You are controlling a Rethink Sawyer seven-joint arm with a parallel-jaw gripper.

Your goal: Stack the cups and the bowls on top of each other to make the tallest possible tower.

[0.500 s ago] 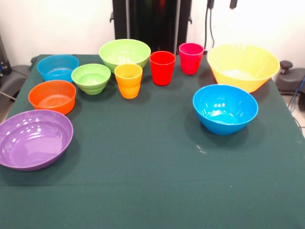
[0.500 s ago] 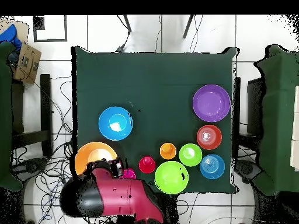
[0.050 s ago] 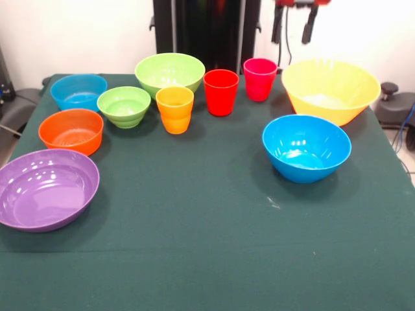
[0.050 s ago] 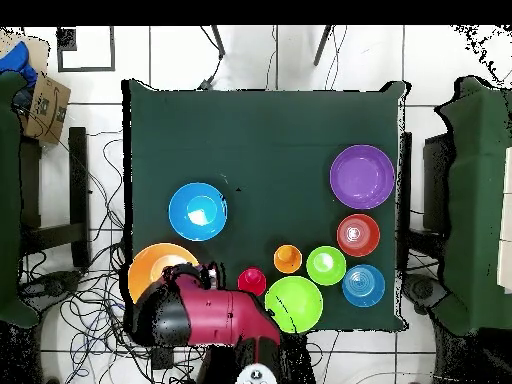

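Nothing is stacked yet on the dark green cloth-covered table [image 3: 214,259], whose whole six o'clock edge lies bare. Largest, the glossy yellow bowl [image 3: 331,89] sits at two o'clock, the shallow purple bowl [image 3: 45,188] at eight, the round blue bowl [image 3: 306,147] near three. Tapered plastic cups, yellow-orange [image 3: 175,109], red [image 3: 221,91] and pink-magenta [image 3: 259,78], stand apart toward twelve. Above them the gripper [image 3: 294,26] hangs, fingers parted, grasping nothing.
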